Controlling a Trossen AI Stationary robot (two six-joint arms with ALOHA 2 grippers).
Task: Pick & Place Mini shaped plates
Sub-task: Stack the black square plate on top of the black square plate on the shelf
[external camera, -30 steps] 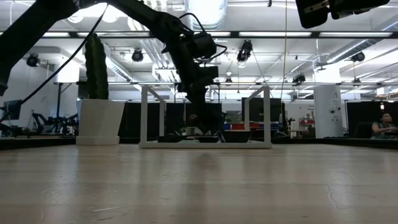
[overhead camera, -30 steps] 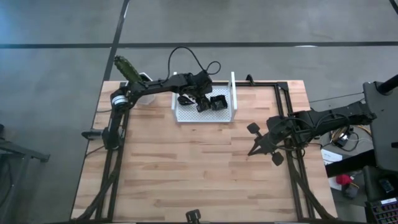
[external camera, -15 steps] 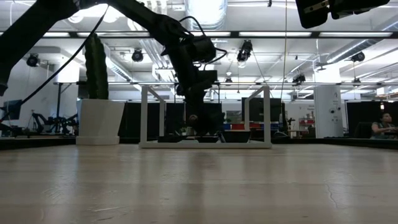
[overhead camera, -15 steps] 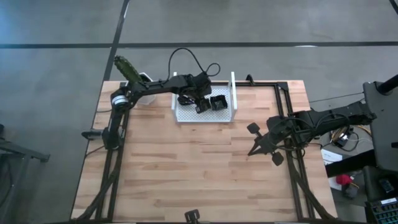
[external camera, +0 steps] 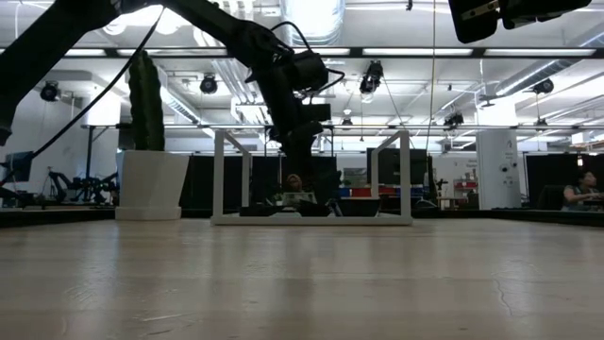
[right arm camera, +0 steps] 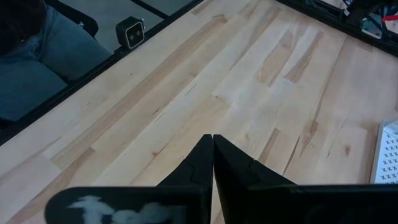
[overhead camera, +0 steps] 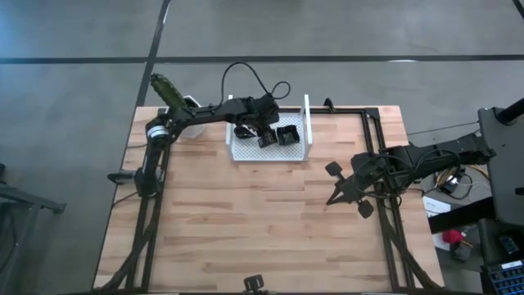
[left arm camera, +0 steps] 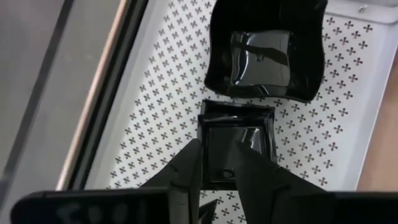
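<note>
2 left gripper (left arm camera: 214,163) jaws hover parted above a square mini plate inside the tray (left arm camera: 155,112).

White tray (left arm camera: 155,106) with small cross-shaped perforations; glossy black square mini plates (left arm camera: 239,146); light wood plank table (right arm camera: 249,93); green cactus (overhead camera: 166,88) in white pot (external camera: 149,184); dark arms.

The wooden table (overhead camera: 246,221) carries a white tray (overhead camera: 309,129) at twelve o'clock and a cactus pot (overhead camera: 187,105) at eleven.
</note>
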